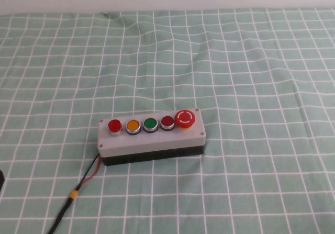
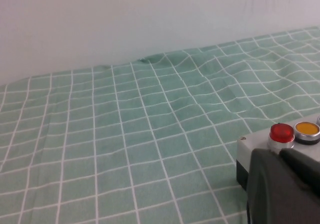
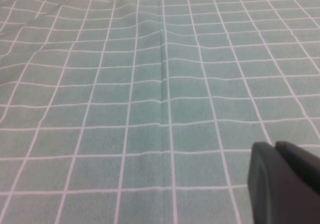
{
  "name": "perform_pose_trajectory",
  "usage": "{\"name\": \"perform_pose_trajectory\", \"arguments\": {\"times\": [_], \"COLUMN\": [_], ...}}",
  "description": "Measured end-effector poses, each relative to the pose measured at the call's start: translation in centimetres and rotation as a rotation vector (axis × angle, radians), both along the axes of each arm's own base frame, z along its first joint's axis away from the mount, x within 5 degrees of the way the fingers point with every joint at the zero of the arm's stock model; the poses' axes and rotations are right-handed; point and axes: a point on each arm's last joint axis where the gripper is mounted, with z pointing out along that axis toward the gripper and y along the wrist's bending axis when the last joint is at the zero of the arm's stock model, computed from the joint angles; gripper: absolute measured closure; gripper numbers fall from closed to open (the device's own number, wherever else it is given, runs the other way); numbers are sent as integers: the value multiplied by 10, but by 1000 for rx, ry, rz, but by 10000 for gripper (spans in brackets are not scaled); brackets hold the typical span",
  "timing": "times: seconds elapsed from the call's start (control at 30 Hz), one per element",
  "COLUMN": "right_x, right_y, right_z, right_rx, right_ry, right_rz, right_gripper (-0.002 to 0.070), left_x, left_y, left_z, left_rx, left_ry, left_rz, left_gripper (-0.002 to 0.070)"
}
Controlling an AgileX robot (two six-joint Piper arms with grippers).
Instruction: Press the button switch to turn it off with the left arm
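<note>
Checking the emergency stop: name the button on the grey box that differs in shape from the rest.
The large red mushroom-head button at the box's right end; the other four are small and round.

No readable text or numbers anywhere; only white arrow marks circle the red mushroom button (image 1: 185,119).

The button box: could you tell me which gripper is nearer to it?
Left. The left gripper hovers beside the button box, its red button just ahead. The right gripper faces only checked cloth.
</note>
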Motion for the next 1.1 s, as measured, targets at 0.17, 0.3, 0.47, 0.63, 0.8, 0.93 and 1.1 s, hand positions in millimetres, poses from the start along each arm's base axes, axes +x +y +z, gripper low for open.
{"name": "perform_pose_trajectory", "arguments": {"times": [0.17,0.3,0.47,0.63,0.8,0.93,1.1], "right_x": [0,0,0,0,0,0,0], "right_y": [0,0,0,0,0,0,0], "right_z": [0,0,0,0,0,0,0], "right_rx": [0,0,0,0,0,0,0], "right_ry": [0,0,0,0,0,0,0], "right_rz": [0,0,0,0,0,0,0], "right_gripper": [694,694,694,694,694,694,694], "left_x": [-8,-11,-13,-15,-17,-17,-17], "left_y": [3,6,7,7,7,7,7], "left_z": [-25,-44,-55,-65,-70,-70,-70], "left_rx": [-6,-42,-94,-86,-75,-75,-77], "left_ry": [-28,-21,45,148,209,209,210], "left_rz": [22,58,92,98,97,97,96], "left_gripper": [677,677,677,677,677,677,677]}}
